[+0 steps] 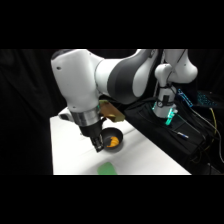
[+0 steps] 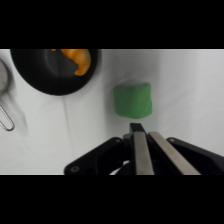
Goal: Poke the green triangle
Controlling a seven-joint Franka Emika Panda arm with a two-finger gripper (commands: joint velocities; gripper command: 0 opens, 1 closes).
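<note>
Side view: claw (image 1: pixel 98 145) hangs before the bowl (image 1: pixel 111 139), triangle (image 1: pixel 108 169) below and apart. Wrist view: fingers pressed together, triangle (image 2: pixel 132 100) just ahead (bowl (image 2: pixel 55 70) off left); approach step, next a short descent onto it

I work in a robot lab. My white arm (image 1: pixel 100 75) reaches over a white table (image 1: pixel 70 150) ringed by black curtain (image 1: pixel 25 100). Beside it, a dark bench (image 1: pixel 165 135) carries cables (image 1: pixel 210 120) and my arm's base (image 1: pixel 167 80) with a glowing teal light (image 1: pixel 170 117).
</note>
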